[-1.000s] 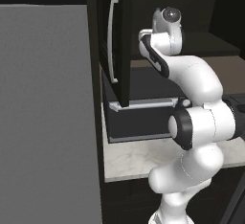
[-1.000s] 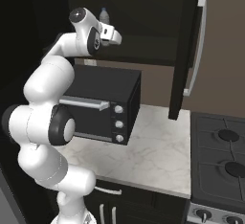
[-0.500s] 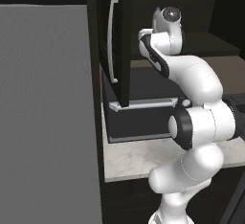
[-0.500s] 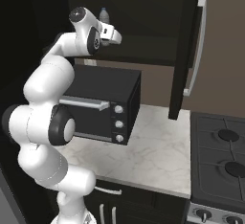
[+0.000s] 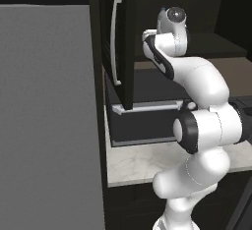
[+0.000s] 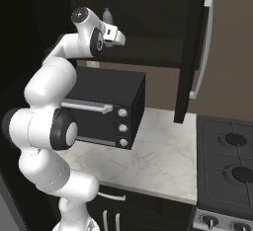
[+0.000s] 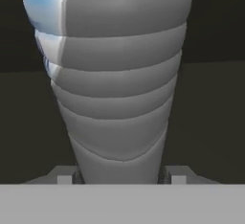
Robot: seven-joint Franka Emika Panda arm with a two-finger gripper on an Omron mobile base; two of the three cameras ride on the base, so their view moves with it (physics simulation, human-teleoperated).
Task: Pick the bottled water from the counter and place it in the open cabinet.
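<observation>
Reaching high into the dark wall cabinet with the long silver bar handle (image 6: 202,47), your white arm's gripper (image 6: 117,36) has the small clear plastic water bottle (image 7: 117,79) right between its two light grey finger tips. You can see the bottle's pale cap (image 6: 106,12) poking up behind the hand, deep inside the cabinet. I cannot tell if the gripper is pinching the bottle or letting go. If you pull back too fast, a finger could bump the bottle and tip it over. It could then roll off the dark shelf (image 6: 148,59) onto the black microwave (image 6: 106,109) below.
</observation>
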